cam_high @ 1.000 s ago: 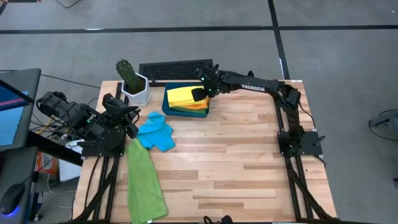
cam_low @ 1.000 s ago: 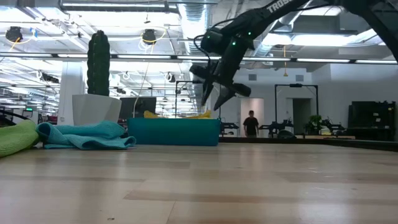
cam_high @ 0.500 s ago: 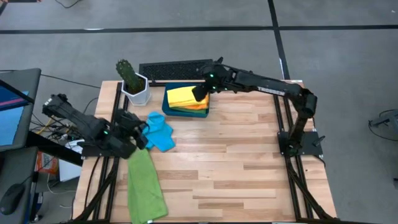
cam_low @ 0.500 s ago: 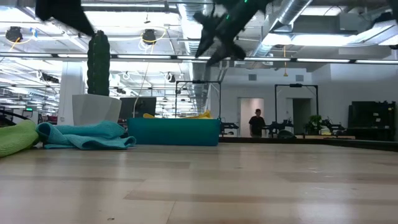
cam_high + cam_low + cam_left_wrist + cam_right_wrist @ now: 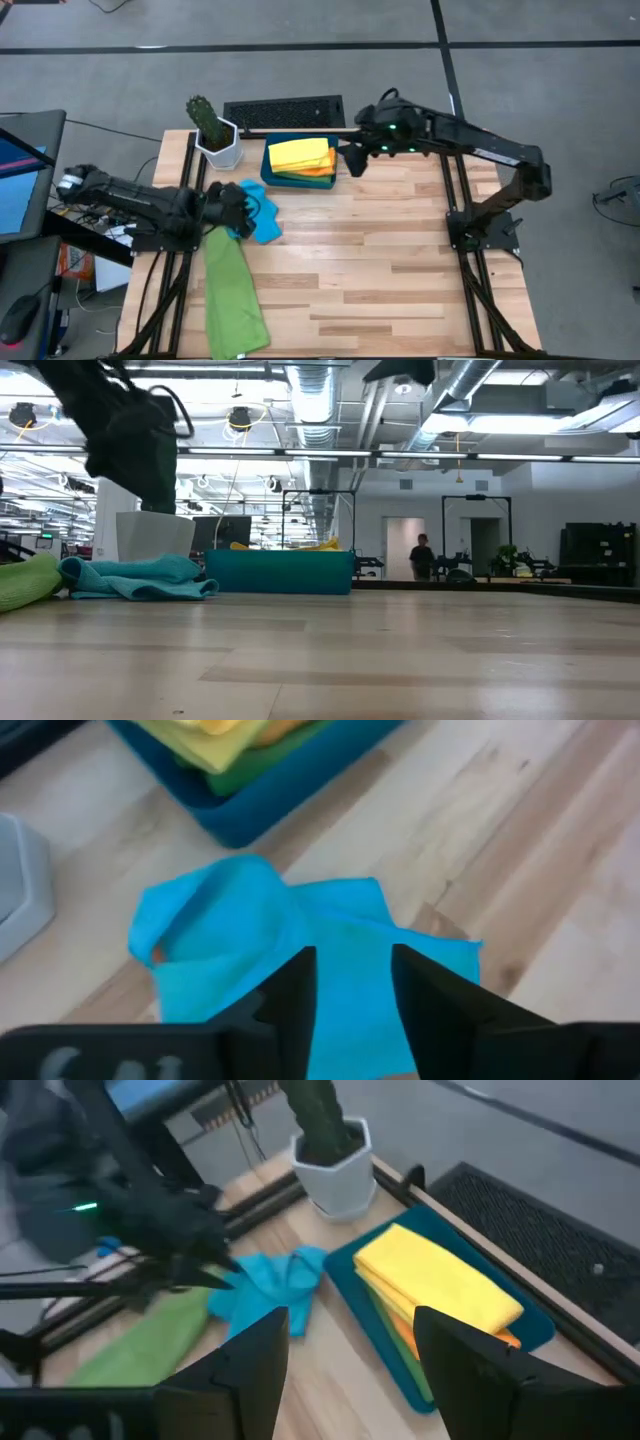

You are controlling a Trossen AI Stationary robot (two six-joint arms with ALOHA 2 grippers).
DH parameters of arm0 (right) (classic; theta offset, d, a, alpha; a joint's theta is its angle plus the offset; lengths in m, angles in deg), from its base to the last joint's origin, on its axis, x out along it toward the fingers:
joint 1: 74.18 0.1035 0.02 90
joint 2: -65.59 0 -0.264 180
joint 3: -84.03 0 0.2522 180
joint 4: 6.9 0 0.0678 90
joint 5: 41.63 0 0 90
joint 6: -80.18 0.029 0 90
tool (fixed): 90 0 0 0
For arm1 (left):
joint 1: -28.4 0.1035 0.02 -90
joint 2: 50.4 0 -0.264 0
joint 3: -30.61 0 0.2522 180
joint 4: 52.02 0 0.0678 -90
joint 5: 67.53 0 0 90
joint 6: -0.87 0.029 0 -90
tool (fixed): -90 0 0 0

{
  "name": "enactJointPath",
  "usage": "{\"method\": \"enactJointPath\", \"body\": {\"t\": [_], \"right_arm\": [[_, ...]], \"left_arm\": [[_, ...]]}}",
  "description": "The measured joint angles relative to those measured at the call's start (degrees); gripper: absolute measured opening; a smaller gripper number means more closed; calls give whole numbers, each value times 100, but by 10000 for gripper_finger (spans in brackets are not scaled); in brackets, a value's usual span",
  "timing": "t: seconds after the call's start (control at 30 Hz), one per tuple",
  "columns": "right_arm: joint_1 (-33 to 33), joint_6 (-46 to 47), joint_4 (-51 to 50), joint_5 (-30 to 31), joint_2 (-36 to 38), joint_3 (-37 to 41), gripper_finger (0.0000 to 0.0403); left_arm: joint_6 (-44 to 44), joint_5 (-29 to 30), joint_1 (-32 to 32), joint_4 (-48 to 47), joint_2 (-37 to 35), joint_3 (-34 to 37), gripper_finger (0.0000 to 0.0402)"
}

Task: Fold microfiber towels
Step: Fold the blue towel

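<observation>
A crumpled sky-blue towel lies on the wood near the table's left side. My left gripper hangs open just over it, fingers slanting down; I see no touch. A long green towel lies toward the near left corner, reaching the near edge. A folded yellow towel tops a stack with an orange one in the dark teal tray. My right gripper is open, high up, right of the tray.
A cactus in a white pot stands at the far left corner, left of the tray. A black flat panel lies behind the tray. Bare wood stretches over the table's middle and right.
My left gripper has swung down and toward the table's right, from beside its base to over the sky-blue towel. My right gripper has risen from over the yellow towel and drawn back toward the table's right edge. The towels have not moved.
</observation>
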Motion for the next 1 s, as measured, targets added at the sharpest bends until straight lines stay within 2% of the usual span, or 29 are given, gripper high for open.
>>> {"method": "enactJointPath", "body": {"t": [0.1, 0.2, 0.4, 0.73, 0.87, 1.0], "right_arm": [[143, 41, -189, 253, 224, 0, 238], [286, 108, -455, 536, 379, -2, 238], [602, 262, -807, 902, 533, -2, 238], [976, 361, -966, 1176, 511, 2, 238], [1083, 366, -975, 1179, 485, 2, 238], [1171, 364, -999, 1198, 488, 2, 238]], "left_arm": [[931, -859, 770, 213, 3, 0, 146], [1590, -1374, 1301, 243, 110, 1, 167], [2280, -1452, 1738, 385, 642, 4, 182], [2585, -1608, 1757, 910, 2240, 4, 183], [2418, -1914, 1756, 929, 2686, 4, 160], [2067, -2178, 1712, 879, 2710, -50, 88]]}}
